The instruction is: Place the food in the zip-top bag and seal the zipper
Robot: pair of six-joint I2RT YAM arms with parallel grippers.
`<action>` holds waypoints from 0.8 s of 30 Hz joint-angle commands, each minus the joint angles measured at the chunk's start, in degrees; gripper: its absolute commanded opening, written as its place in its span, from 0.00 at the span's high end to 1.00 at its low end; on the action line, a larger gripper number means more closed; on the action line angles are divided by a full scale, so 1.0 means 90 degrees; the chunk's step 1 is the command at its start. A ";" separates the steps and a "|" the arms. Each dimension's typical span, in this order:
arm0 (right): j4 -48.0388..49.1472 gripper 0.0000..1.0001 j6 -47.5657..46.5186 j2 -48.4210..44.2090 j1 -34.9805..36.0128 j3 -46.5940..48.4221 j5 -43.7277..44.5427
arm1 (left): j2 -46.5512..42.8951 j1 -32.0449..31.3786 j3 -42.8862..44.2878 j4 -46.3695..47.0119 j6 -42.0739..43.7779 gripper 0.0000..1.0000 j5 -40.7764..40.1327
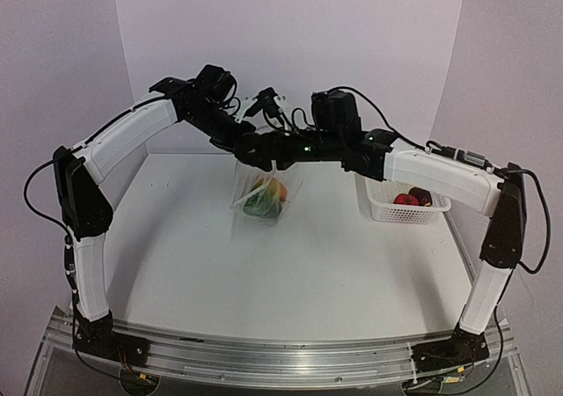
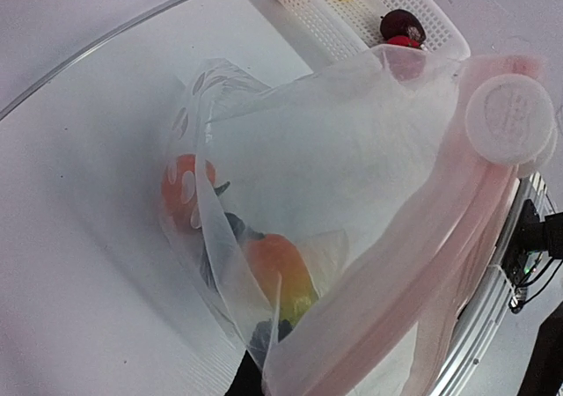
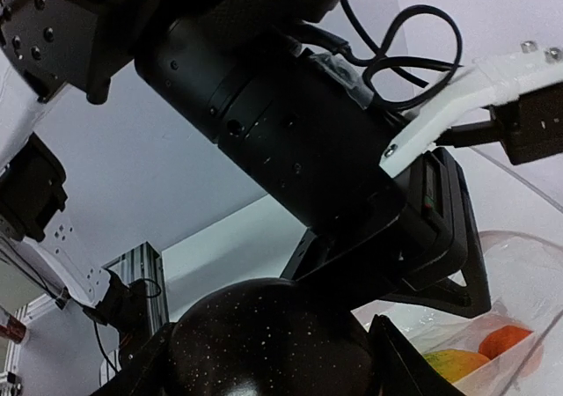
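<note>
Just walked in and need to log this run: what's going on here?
The left gripper holds the zip-top bag up above the table by its top edge, with several toy fruits already inside. The right gripper grips a dark round toy fruit close by, apparently the next piece to go in. Other pieces lie in the white basket. The bag looks unsealed.

The white tabletop (image 1: pixel 264 277) carries a white perforated basket (image 1: pixel 396 213) toward its far right side, with a red piece (image 1: pixel 405 200) and a dark purple piece (image 1: pixel 420 194) inside. Near the middle stands the clear zip-top bag (image 1: pixel 264 194), upright. Whether its bottom touches the tabletop cannot be told.
</note>
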 commanded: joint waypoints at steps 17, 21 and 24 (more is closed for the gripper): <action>0.0737 1.00 0.0837 0.0242 -0.0015 -0.1053 0.3033 | -0.0564 -0.0115 0.0113 0.0083 -0.0062 1.00 0.0503; 0.0511 1.00 0.0986 0.0323 -0.0015 -0.0735 0.3459 | -0.0578 -0.0183 -0.0015 0.0078 -0.0062 1.00 0.0729; 0.0424 0.99 0.1101 0.0430 -0.0010 -0.0489 0.3558 | -0.0560 -0.0231 -0.0034 0.0087 -0.0072 1.00 0.0927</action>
